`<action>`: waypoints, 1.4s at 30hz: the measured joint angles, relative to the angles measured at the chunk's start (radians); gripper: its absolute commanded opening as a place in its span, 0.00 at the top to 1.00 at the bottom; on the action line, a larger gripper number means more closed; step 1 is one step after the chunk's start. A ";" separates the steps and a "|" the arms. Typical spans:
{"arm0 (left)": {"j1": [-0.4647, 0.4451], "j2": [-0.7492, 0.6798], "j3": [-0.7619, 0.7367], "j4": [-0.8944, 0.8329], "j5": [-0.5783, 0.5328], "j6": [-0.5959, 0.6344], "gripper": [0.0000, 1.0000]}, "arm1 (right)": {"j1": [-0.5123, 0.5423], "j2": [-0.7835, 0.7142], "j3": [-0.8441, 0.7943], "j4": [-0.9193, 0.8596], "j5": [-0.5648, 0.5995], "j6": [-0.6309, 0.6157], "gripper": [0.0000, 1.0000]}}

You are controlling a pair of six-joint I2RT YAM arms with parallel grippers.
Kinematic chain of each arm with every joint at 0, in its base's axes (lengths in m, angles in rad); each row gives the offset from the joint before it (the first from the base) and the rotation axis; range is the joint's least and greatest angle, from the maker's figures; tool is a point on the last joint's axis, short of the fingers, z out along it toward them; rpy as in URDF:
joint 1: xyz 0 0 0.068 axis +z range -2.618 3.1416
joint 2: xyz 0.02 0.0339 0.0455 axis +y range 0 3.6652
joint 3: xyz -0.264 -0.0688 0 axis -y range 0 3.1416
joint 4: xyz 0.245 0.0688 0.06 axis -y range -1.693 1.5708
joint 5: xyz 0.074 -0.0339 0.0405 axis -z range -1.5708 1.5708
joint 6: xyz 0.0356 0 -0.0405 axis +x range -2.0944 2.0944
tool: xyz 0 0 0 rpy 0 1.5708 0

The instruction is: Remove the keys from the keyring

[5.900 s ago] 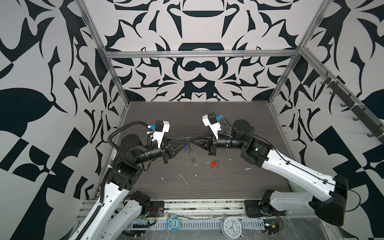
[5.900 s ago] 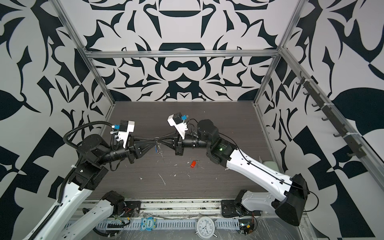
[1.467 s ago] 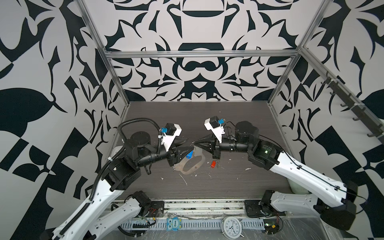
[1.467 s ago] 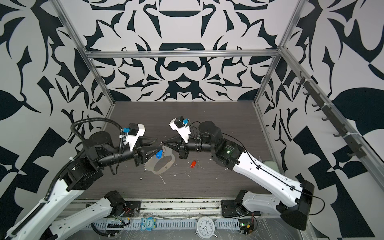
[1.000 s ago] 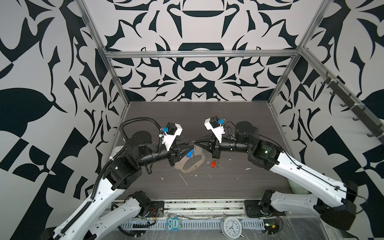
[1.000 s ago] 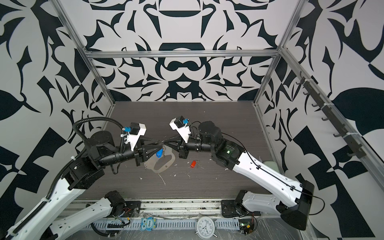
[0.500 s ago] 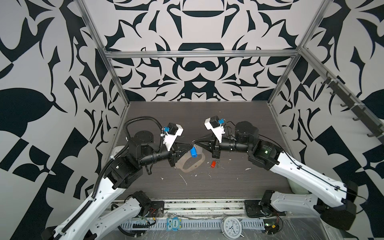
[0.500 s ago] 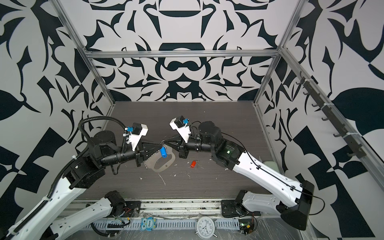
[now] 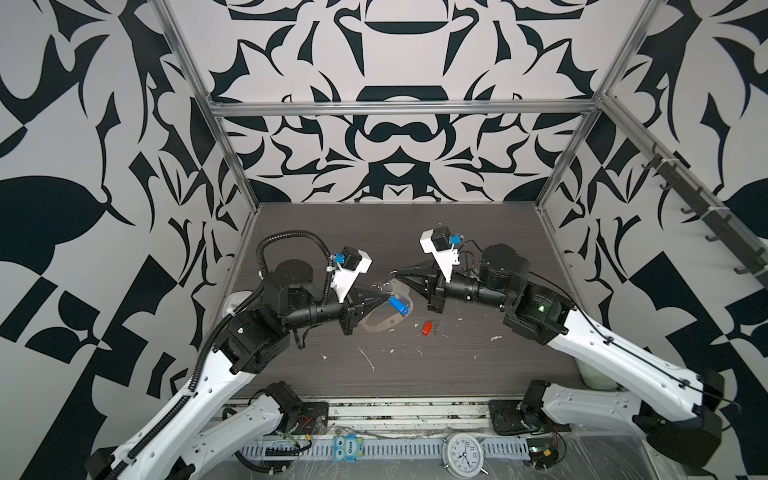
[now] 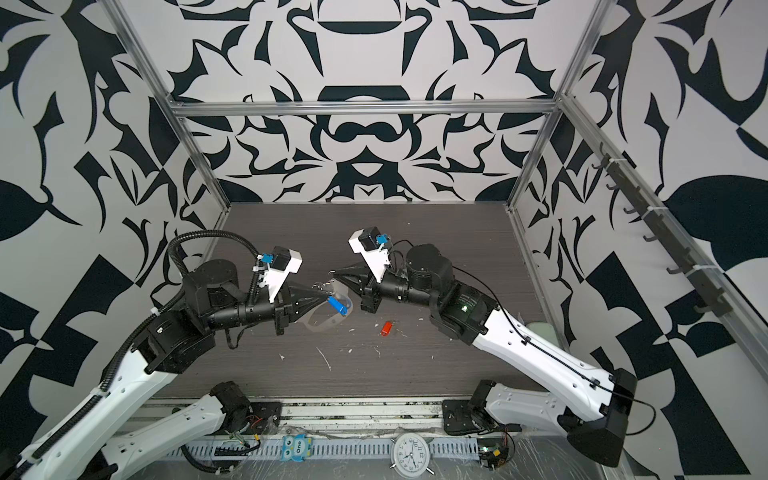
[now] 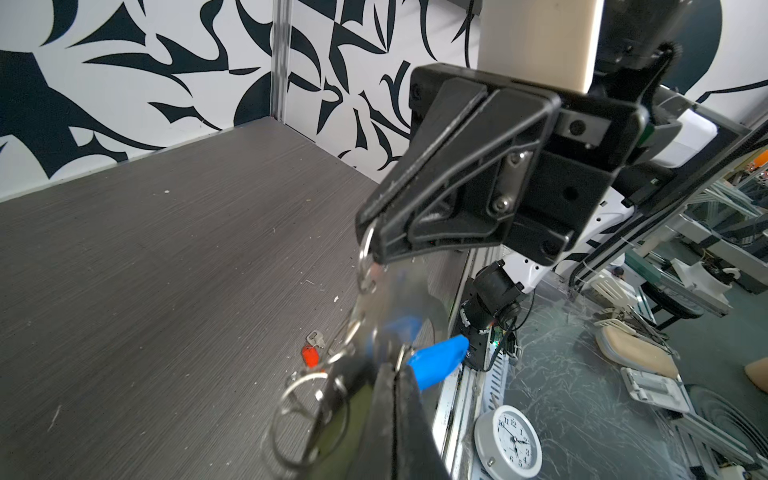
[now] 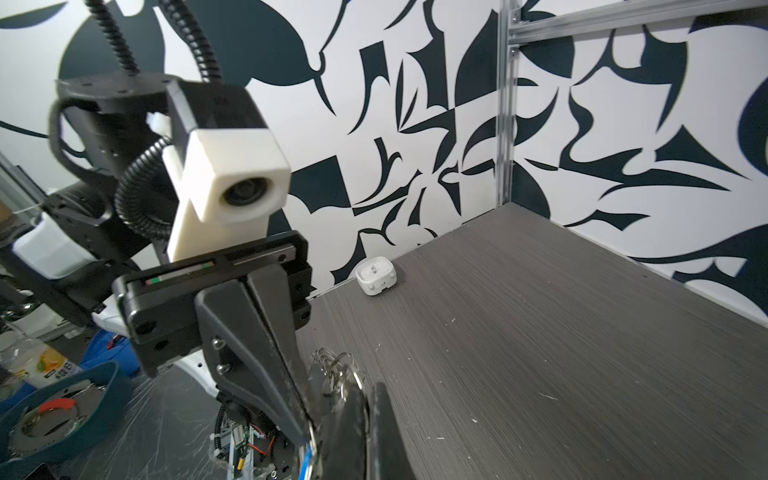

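Blue-tagged key [image 9: 399, 305] juts straight ahead of left gripper [image 9: 384, 296], jaws clamped on its ring end; right gripper [image 9: 395, 274], just opposite, is clamped on the clip end of keyring [image 9: 375, 326].

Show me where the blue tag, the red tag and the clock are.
blue tag [image 9: 398, 305]: in a top view, middle of its plastic body.
red tag [image 9: 425, 328]: in a top view, middle of the tag.
clock [image 9: 462, 451]: in a top view, centre of the dial.
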 measured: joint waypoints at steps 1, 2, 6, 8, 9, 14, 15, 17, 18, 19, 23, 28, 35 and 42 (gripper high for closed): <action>0.000 -0.007 -0.007 0.003 -0.010 -0.004 1.00 | 0.000 -0.002 -0.003 0.000 0.023 -0.001 1.00; 0.000 -0.019 -0.018 0.009 -0.029 -0.009 1.00 | 0.000 -0.005 -0.007 -0.002 0.045 -0.003 1.00; 0.000 -0.066 -0.066 0.017 -0.115 -0.026 1.00 | 0.000 -0.024 -0.032 -0.031 0.133 -0.010 1.00; 0.000 -0.093 -0.106 0.026 -0.169 -0.038 1.00 | 0.000 -0.036 -0.055 -0.050 0.180 -0.013 1.00; 0.000 -0.105 -0.127 0.028 -0.190 -0.045 1.00 | 0.000 -0.041 -0.069 -0.056 0.196 -0.013 1.00; 0.000 -0.182 -0.210 0.026 -0.295 -0.079 1.00 | 0.000 -0.011 -0.142 -0.096 0.205 -0.012 1.00; 0.000 -0.193 -0.212 0.026 -0.310 -0.082 1.00 | 0.000 0.006 -0.152 -0.095 0.192 -0.011 1.00; 0.000 -0.215 -0.212 0.030 -0.339 -0.090 1.00 | -0.001 0.068 -0.182 -0.077 0.148 -0.004 1.00; 0.000 -0.225 -0.212 0.032 -0.349 -0.094 1.00 | -0.003 0.101 -0.196 -0.065 0.126 0.001 1.00; 0.000 -0.236 -0.212 0.034 -0.359 -0.098 1.00 | -0.005 0.143 -0.211 -0.047 0.102 0.007 1.00; 0.000 -0.249 -0.212 0.039 -0.381 -0.108 1.00 | -0.023 0.318 -0.229 0.011 0.013 0.034 1.00; 0.000 -0.257 -0.212 0.039 -0.393 -0.109 1.00 | -0.074 0.488 -0.229 0.126 -0.055 0.080 1.00; 0.000 -0.277 -0.213 0.039 -0.394 -0.115 1.00 | -0.124 0.708 -0.181 0.210 -0.064 0.149 0.69; 0.000 -0.277 -0.226 0.043 -0.393 -0.116 1.00 | -0.127 0.684 -0.177 0.199 0.054 0.159 0.54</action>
